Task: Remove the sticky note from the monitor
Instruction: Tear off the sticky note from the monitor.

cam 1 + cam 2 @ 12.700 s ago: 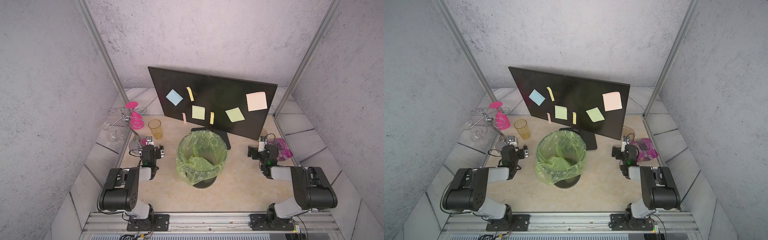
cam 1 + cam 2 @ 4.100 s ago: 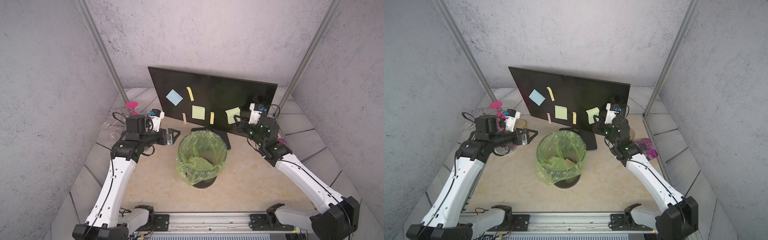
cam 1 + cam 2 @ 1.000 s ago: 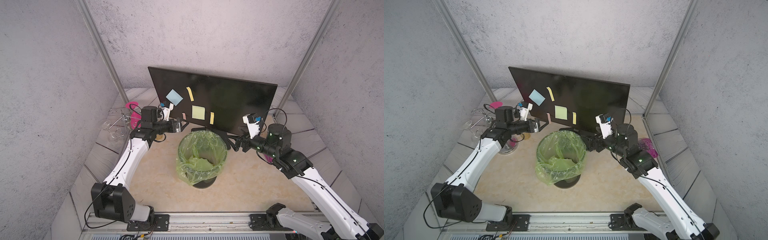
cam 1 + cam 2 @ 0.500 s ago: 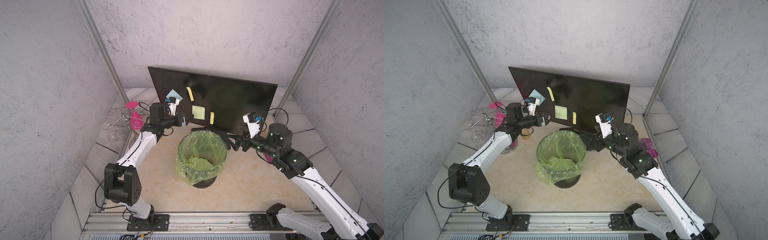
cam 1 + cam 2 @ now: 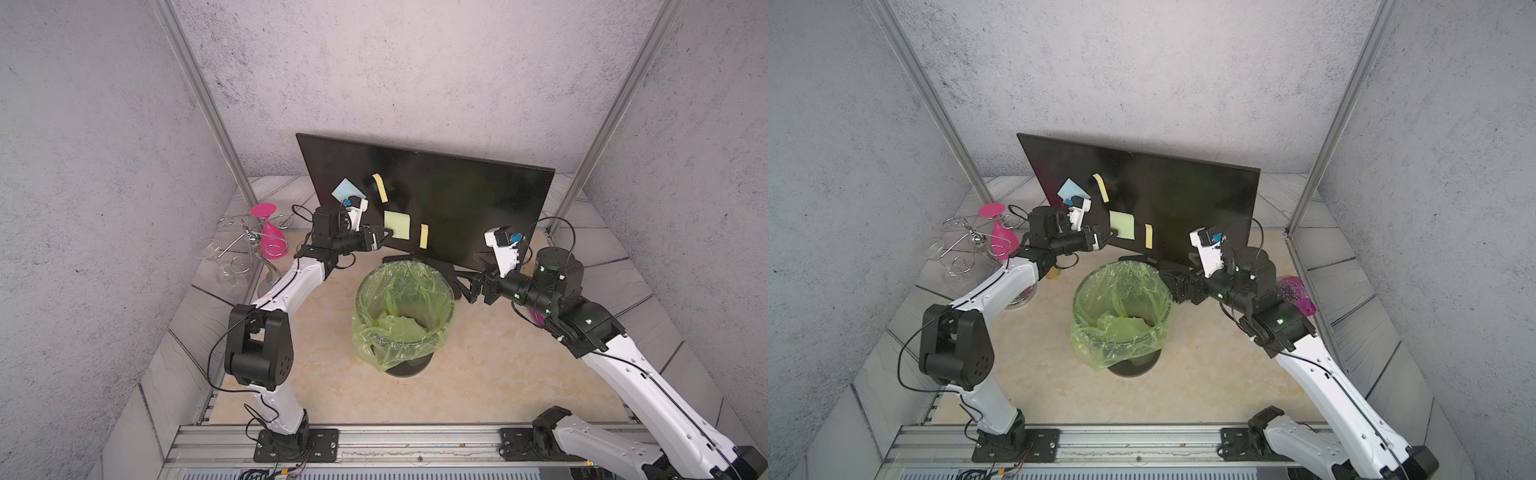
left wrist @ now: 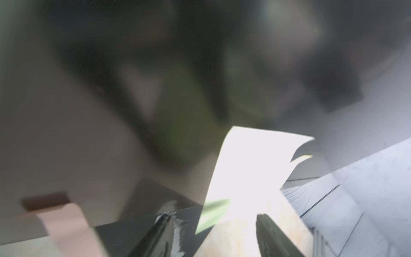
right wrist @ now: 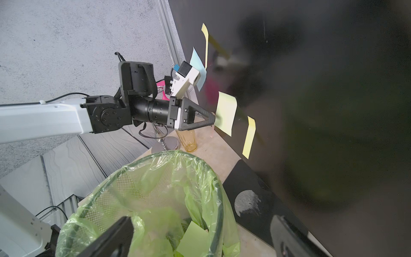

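Now left pincer (image 5: 386,234) straddles square sticky note (image 5: 399,223) — stuck to monitor (image 5: 478,208).

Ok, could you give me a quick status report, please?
Left pincer open, straddling edge of green note on monitor. Right pincer open, empty, at bin rim. Nothing blocking.

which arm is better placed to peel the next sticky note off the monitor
Left. The left fingers straddle the edge of the square yellow-green note on the monitor, apart, not yet closed on it. The right fingers hang open above the lined bin, away from any note.
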You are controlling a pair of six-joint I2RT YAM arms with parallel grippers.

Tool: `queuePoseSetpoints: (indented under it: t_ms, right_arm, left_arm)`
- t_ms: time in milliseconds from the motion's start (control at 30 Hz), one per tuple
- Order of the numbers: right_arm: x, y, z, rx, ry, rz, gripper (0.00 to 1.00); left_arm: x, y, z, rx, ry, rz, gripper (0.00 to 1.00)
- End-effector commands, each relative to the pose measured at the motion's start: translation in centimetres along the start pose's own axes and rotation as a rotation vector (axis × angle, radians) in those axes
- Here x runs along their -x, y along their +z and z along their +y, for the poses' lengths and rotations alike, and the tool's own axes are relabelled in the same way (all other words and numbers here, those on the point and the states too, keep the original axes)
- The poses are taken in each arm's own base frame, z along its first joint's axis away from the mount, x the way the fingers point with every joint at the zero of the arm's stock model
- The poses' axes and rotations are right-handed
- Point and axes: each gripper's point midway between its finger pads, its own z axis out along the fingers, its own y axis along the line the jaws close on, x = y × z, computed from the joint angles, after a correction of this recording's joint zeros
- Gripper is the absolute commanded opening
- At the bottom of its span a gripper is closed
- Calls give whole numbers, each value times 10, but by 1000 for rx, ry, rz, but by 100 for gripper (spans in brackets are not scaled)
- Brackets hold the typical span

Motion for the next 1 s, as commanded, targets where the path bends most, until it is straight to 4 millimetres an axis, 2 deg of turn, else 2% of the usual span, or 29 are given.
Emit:
queuePoseSetpoints:
  t_ms: [0, 167, 367, 667, 833, 967]
  right_arm:
    - [-3, 2, 0, 10, 4, 1, 99]
    - [-3, 4, 0, 14, 7, 2, 99]
    - [-4, 7, 0, 20, 9, 8, 99]
    - [-4, 8, -1, 21, 9, 8, 99]
    - [-4, 8, -2, 13, 5, 9, 99]
    - [-3, 9, -2, 16, 4, 5, 99]
  left_arm:
    - [16, 4, -16, -70, 40, -45, 55]
    - [17, 6, -17, -86, 35, -52, 47]
    - [18, 9, -21, -110, 38, -52, 30]
    - [15, 11, -20, -98, 48, -27, 21]
    - [14, 11, -20, -91, 50, -13, 0]
    - [14, 5, -23, -69, 60, -15, 0]
